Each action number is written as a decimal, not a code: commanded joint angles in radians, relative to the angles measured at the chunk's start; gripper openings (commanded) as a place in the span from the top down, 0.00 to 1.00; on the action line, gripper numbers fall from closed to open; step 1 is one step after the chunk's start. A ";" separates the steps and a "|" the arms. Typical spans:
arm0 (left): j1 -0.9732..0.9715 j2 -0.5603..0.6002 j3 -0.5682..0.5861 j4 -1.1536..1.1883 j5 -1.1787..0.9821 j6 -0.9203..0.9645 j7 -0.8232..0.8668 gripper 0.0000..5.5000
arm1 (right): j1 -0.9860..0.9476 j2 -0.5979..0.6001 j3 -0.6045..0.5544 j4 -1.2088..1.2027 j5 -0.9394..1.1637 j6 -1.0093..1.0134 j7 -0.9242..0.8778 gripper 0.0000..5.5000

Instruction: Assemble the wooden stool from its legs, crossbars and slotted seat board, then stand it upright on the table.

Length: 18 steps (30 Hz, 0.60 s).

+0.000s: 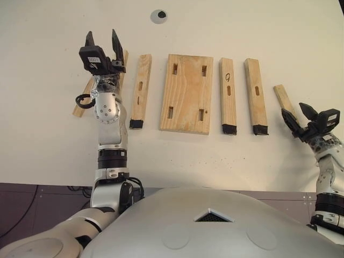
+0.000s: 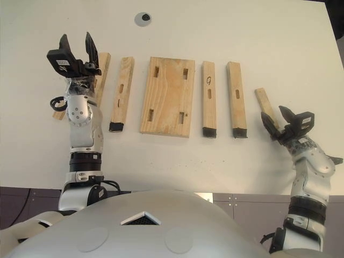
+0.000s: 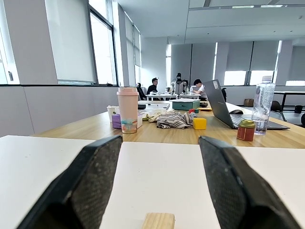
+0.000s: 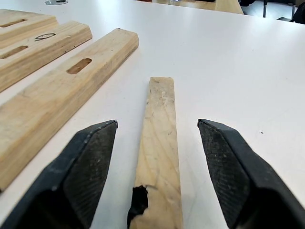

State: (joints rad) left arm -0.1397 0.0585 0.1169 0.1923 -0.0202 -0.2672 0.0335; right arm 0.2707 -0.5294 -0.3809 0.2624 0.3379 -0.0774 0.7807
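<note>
Holding the left gripper [image 1: 102, 37] spread wide and empty, raised over the far end of the leftmost leg [image 1: 124, 62], with its fingers [image 3: 78, 191] framing the blunt end of a wooden piece [image 3: 158, 221] in the left wrist view. Holding the right gripper [image 2: 274, 113] likewise parted and empty, one finger on either side of the near end of the right crossbar [image 4: 159, 133], not clearly touching it. Lying flat and unjoined on the white table [image 1: 43, 134], in a row running left to right: a second crossbar [image 1: 80, 106] slanting out from under the left wrist, the leftmost leg just beside it and partly hidden by the gripper, another leg [image 1: 141, 88], the slotted seat board [image 1: 186, 92] in the middle, then a leg bearing a pen mark [image 1: 228, 94], a fourth leg [image 1: 256, 95], and the right crossbar at the far right, tilted and well apart from the board. Showing four slots in the board, slots in the legs' upper faces, and dark caps on the near ends of three legs. Sitting beyond the board, a small grey round disc [image 1: 158, 16] set in the tabletop. Standing on a wooden desk [image 3: 95, 129] behind the table, in the left wrist view: a pink tumbler [image 3: 128, 109], an open laptop [image 3: 219, 102], a clear water bottle [image 3: 262, 105] and a small jar [image 3: 246, 130].
</note>
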 commanded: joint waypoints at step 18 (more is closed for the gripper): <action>-0.009 -0.039 -0.042 -0.184 -0.311 0.231 -0.190 0.47 | -0.378 0.099 0.101 0.359 0.000 -0.272 0.057 0.76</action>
State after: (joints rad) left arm -0.1241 0.0351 0.1021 0.1252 -0.1666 -0.1677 -0.0571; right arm 0.0261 -0.5202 -0.3316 0.6834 0.3327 -0.3479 0.8853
